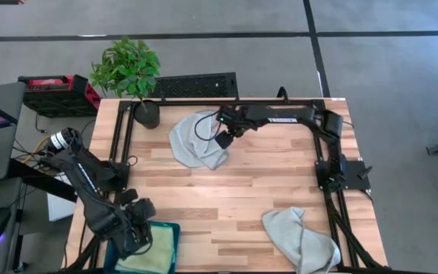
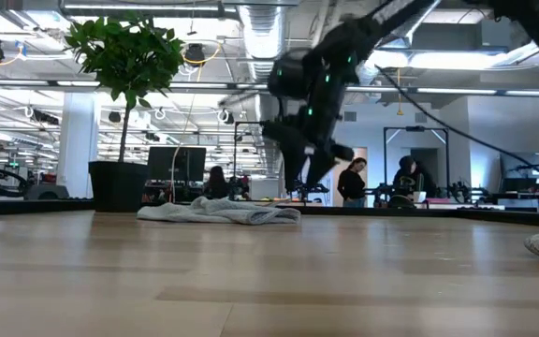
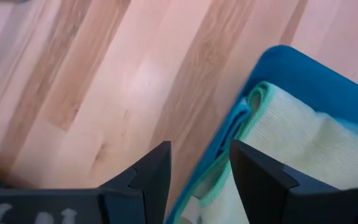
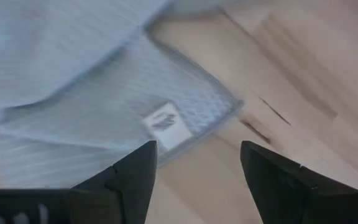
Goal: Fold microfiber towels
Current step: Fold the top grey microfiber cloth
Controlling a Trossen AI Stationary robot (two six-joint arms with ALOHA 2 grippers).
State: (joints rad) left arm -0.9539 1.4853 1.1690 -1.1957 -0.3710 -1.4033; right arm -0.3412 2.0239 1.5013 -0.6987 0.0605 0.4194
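Observation:
A pale grey towel point(image 1: 196, 141) lies crumpled at the table's far middle; its corner with a small white tag point(image 4: 163, 121) lies flat on the wood. My right gripper point(image 1: 223, 141) hangs open just above that corner point(image 4: 197, 168) and touches nothing; the low view point(image 2: 305, 180) shows it clear of the towel point(image 2: 221, 212). A second pale grey towel point(image 1: 299, 240) lies bunched at the near right. A folded light green towel point(image 3: 303, 137) lies in the teal bin point(image 1: 175, 232), with a light blue edge point(image 3: 236, 121) under it. My left gripper point(image 1: 139, 230) is open over the bin's far rim.
A potted plant point(image 1: 131, 76) stands at the table's far left corner, close to the grey towel. Black frame rails run along the left point(image 1: 124, 141) and right point(image 1: 322, 164) sides. Bare wood point(image 1: 226, 202) lies between the two grey towels. People stand in the room beyond point(image 2: 354, 183).

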